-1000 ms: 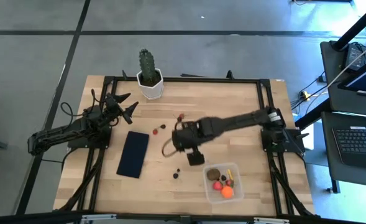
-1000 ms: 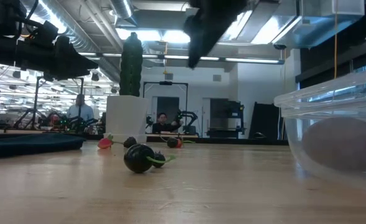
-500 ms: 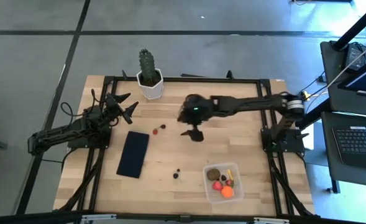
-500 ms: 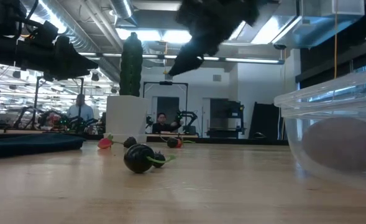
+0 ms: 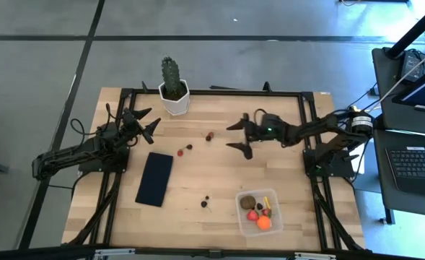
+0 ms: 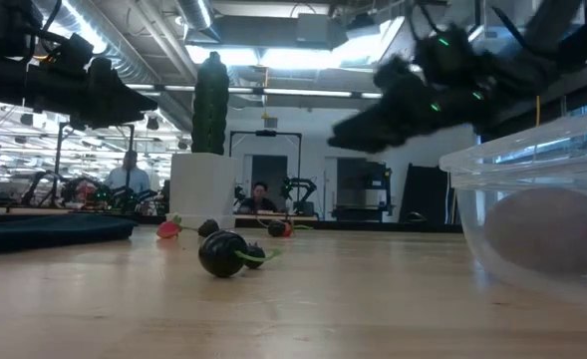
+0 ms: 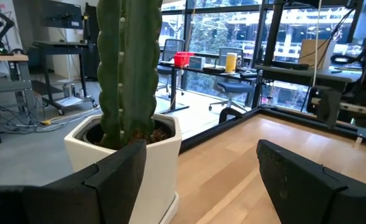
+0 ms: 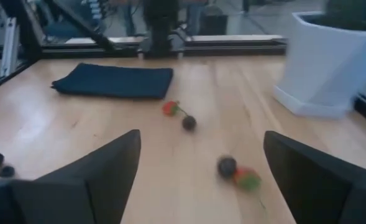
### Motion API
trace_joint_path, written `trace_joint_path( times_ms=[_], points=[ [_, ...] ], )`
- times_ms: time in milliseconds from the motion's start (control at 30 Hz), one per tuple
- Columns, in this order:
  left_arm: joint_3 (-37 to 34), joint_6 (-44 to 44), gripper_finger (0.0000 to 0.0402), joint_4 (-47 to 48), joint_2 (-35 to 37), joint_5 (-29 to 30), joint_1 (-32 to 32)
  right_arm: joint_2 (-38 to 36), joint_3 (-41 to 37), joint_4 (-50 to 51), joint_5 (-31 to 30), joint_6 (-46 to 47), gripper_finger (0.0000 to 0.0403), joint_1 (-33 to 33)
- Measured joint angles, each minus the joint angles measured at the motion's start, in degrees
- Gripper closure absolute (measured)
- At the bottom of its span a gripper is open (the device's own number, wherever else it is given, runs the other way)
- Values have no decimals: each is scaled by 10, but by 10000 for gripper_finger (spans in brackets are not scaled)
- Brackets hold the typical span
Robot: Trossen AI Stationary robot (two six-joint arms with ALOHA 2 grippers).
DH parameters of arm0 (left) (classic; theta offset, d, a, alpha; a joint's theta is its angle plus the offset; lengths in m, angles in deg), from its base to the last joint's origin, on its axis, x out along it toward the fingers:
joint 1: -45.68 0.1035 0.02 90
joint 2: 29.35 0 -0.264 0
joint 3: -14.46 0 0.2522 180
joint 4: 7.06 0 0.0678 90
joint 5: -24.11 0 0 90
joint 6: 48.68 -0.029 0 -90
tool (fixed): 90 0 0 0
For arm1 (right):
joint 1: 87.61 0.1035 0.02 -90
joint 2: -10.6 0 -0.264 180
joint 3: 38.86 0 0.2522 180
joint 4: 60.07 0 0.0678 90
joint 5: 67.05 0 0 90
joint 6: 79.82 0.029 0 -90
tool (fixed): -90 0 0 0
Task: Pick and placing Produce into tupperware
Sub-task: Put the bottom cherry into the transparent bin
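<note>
The high view alone shows the whole layout: the right end effector hangs over the middle of the surface with its fingers spread wide and nothing between them. The left end effector waits at the surface's left edge, fingers also spread, empty.

The right wrist view adds detail the overhead lacks: ahead of the right end effector lie 2 pairs of produce, a red piece with a dark berry farther off and a dark berry touching a red-green piece just in front. Beyond them sits a flat navy rectangle.

The low view shows a third dark pair close to the camera, well apart from the right end effector.

The tupperware stands near the surface's front edge, toward the right arm's side and apart from the end effector. It holds 1 orange ball, 1 red ball, 1 thin yellow piece and 1 brown round piece; smaller dark bits there cannot be counted.

The left wrist view shows 1 cactus in a white pot just ahead of that end effector. The surface is light wood in a black frame. Behind it are 2 persons at desks.
</note>
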State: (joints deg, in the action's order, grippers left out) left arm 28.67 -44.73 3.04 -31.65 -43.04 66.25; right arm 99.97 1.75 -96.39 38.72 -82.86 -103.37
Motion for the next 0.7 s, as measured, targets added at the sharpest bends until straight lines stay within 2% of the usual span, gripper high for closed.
trace_joint_path(
  times_ms=[133, 267, 700],
  points=[
    [0, 0, 104, 0, 0, 0, 0, 0, -76, -103, 0, 15, 63, -19],
    [0, 2, 104, 0, 0, 0, 0, 0, -114, -149, 0, 30, 63, -25],
    [0, 4, 104, 0, 0, 0, 0, 0, -130, -136, -26, 11, 63, -25]
  ],
)
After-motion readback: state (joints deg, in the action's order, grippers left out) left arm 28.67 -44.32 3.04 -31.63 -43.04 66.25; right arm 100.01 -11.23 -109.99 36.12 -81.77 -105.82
